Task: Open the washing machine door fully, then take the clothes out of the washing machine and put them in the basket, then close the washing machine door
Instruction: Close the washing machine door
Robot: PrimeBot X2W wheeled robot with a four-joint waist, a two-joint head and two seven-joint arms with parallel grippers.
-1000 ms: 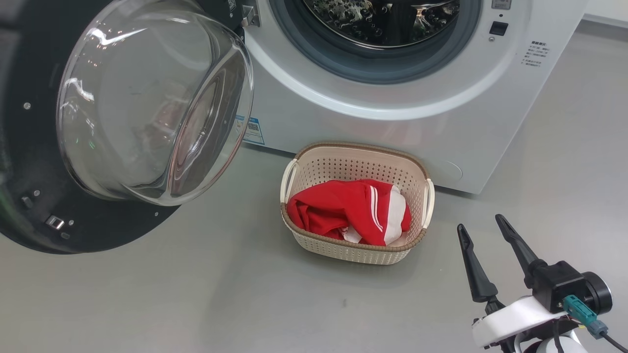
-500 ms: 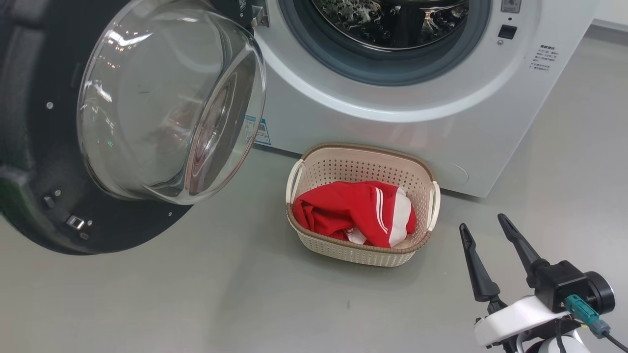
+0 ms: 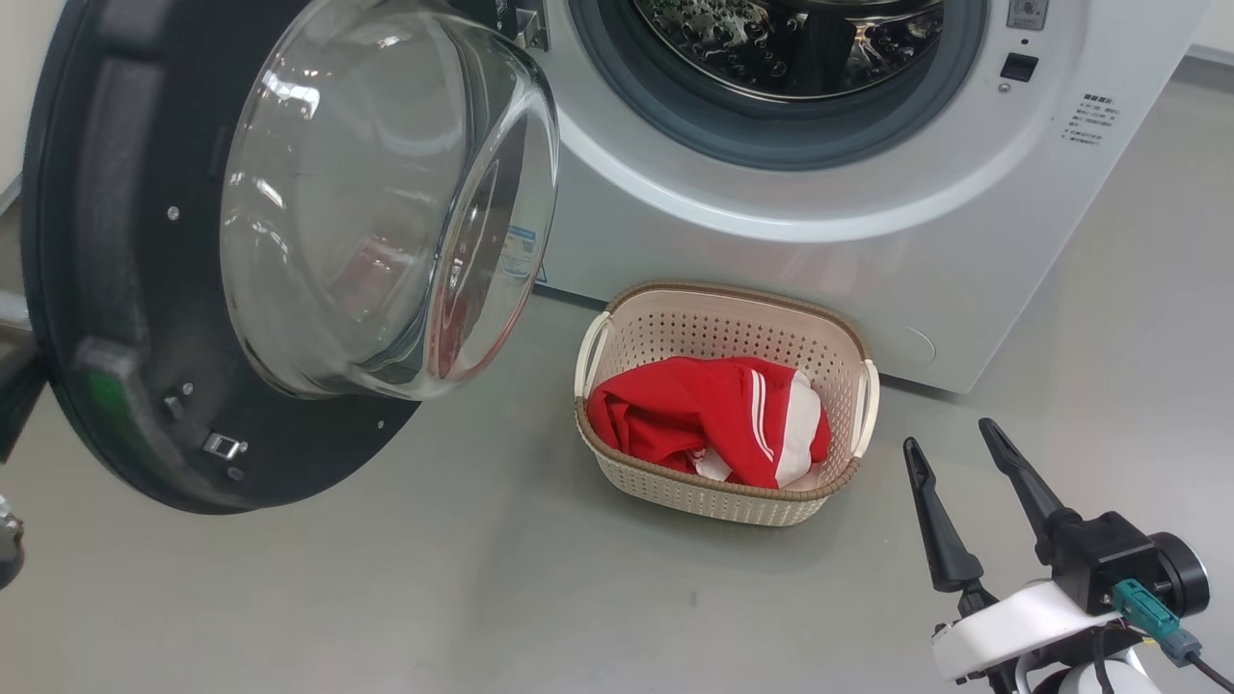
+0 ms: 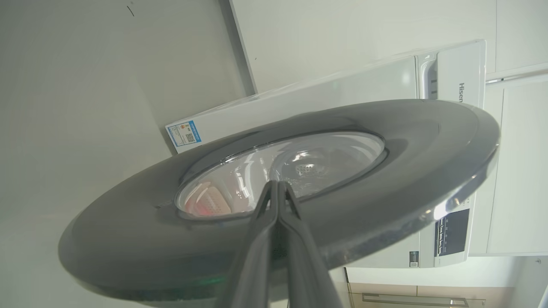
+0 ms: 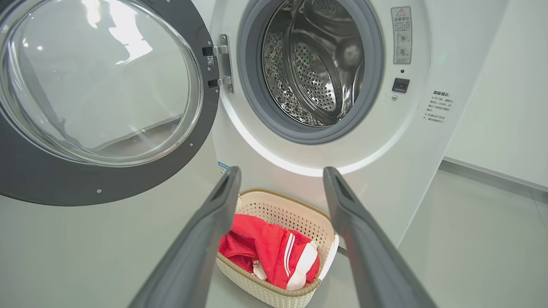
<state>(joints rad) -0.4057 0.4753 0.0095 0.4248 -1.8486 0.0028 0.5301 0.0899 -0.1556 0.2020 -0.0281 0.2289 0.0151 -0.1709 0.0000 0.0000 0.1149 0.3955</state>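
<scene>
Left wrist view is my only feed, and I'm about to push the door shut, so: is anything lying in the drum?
Observer: The right wrist view looks into the steel drum; the part it shows holds no fabric.
Operator: Where are the red clothes?
Observer: Piled in the cream basket, which stands on the floor in front of the washing machine.
Operator: And the right pincer?
Observer: Open, holding nothing, to the right of the basket in the head view, well apart from the washing machine door.
</scene>
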